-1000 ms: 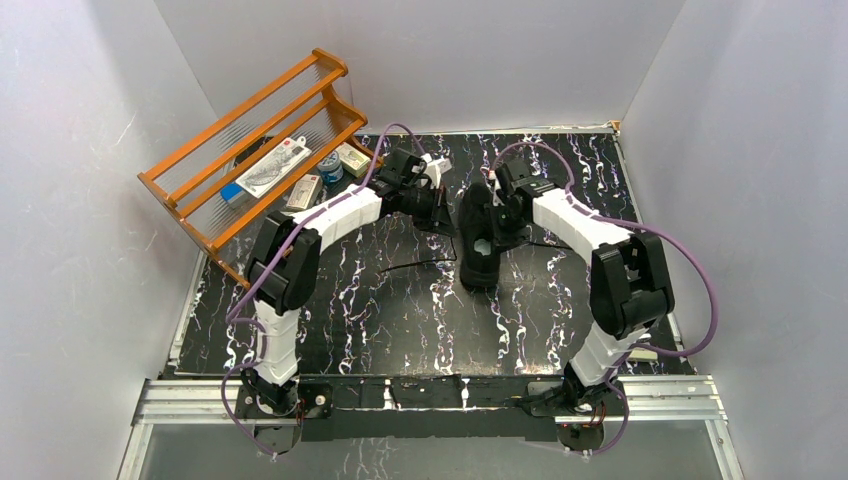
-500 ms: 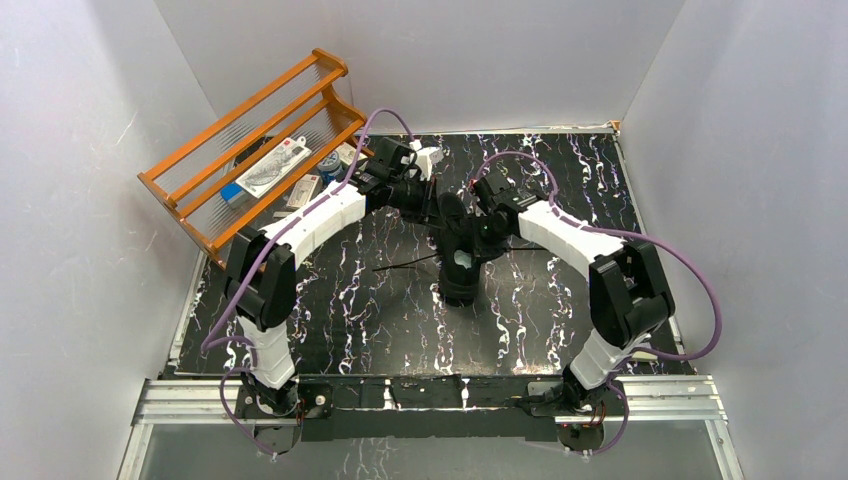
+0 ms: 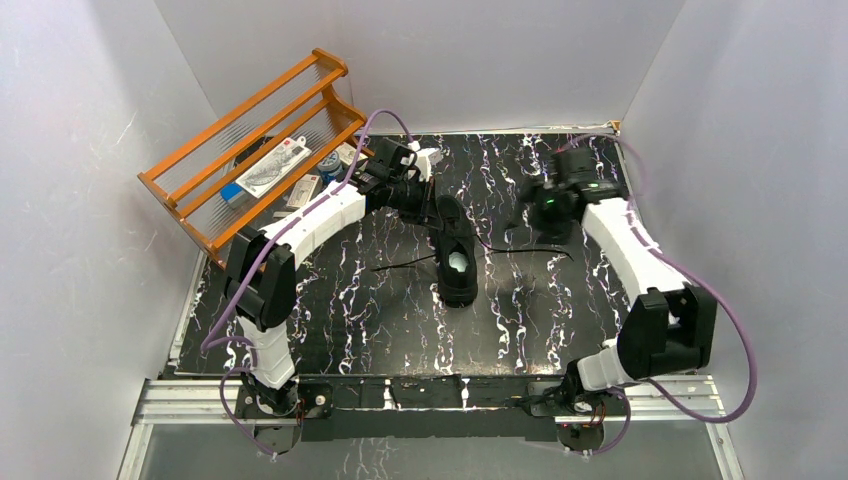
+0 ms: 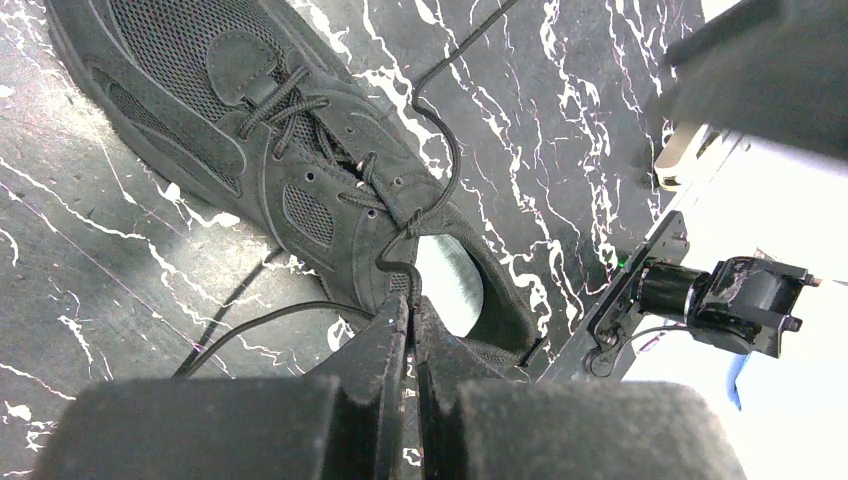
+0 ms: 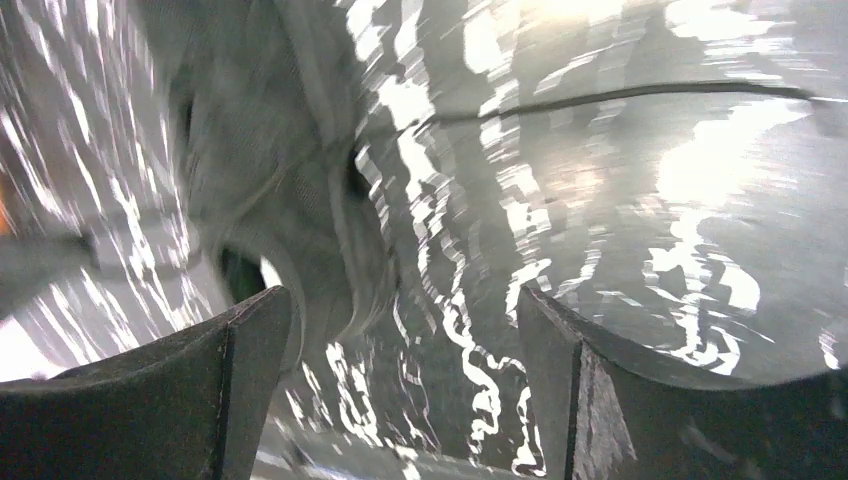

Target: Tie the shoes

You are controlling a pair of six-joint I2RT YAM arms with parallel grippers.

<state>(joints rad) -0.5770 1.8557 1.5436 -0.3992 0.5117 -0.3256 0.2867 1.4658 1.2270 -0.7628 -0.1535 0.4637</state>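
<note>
The black shoe [image 3: 457, 285] lies mid-table, its pale insole [image 3: 457, 262] showing. My left gripper [image 3: 432, 212] hovers at the shoe's far left end. In the left wrist view this gripper [image 4: 411, 303] is shut on a thin black lace [image 4: 447, 170] that runs up to the eyelets of the shoe [image 4: 250, 130]. The right gripper [image 3: 530, 215] hangs to the right of the shoe, apart from it. The right wrist view is blurred: that gripper [image 5: 400, 305] is open and holds nothing, with the shoe [image 5: 270, 150] ahead on the left. Loose lace ends lie on both sides [image 3: 405, 265] [image 3: 535, 250].
An orange wooden rack [image 3: 205, 145] with small packets leans at the back left, close behind my left arm. White walls close in the black marbled table [image 3: 400, 320] on three sides. The metal frame runs along the near edge [image 3: 430, 395].
The right gripper has opened and swung away to the right and back from the shoe. The shoe has slid a little to the left. The left gripper stays shut on the lace.
</note>
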